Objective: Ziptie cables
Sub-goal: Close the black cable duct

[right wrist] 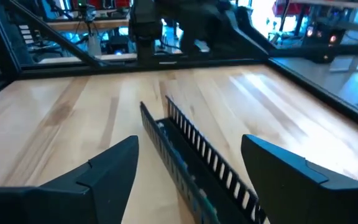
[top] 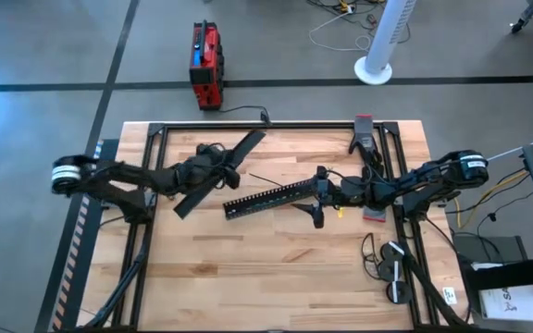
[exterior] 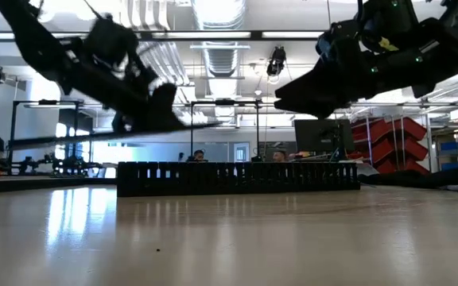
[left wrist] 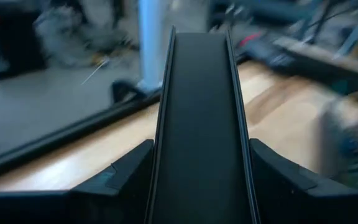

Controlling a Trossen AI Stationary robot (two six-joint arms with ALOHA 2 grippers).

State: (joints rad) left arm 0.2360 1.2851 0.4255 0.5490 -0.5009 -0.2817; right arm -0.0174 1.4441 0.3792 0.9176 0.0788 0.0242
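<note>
High view: no readable writing on red case (top: 205, 65).

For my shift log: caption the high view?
Left gripper holds a flat black strip; right gripper hangs open by the slotted duct.

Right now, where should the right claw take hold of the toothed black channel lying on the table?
Probably its right end, across the two toothed walls, coming straight down. The toothed black channel lies flat, long and narrow, slot upward, and the open right claw straddles that end.

red case (top: 205, 65), white fan base (top: 374, 70)
</note>
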